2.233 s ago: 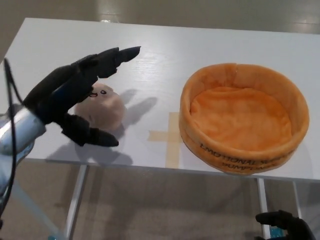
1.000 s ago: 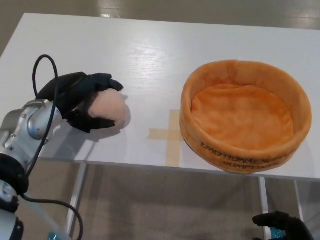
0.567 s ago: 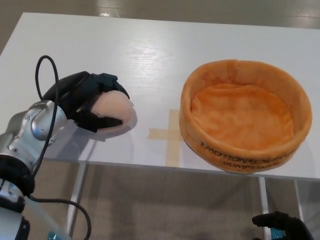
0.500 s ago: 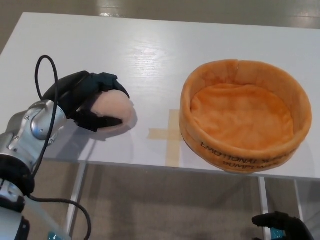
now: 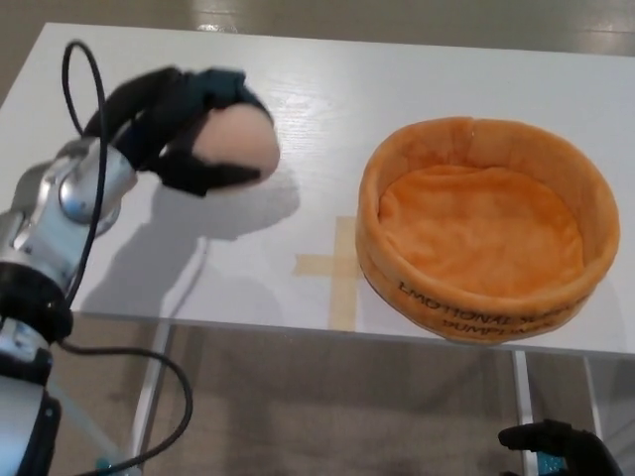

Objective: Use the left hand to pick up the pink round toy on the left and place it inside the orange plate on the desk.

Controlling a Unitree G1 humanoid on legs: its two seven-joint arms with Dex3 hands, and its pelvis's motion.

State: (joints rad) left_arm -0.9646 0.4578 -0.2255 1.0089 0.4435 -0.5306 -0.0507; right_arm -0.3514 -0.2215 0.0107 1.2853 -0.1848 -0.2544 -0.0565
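Lift achieved: your black left hand [image 5: 174, 124] has raised the pink round plush toy [image 5: 236, 145] off the white desk [image 5: 327, 109], fingers clamped around it, well left of the orange plush plate [image 5: 486, 230]; its surface looks smooth and peach-pink.

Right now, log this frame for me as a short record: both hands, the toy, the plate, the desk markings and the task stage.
left hand: shut on the pink round toy, raised above the desk
pink round toy: off the surface, its shadow on the desk below
orange plate: empty, on the desk's right side
tape cross: on the desk, just left of the plate
right hand: low, below the desk edge; fingers unclear
task stage: toy lifted, not yet over the plate
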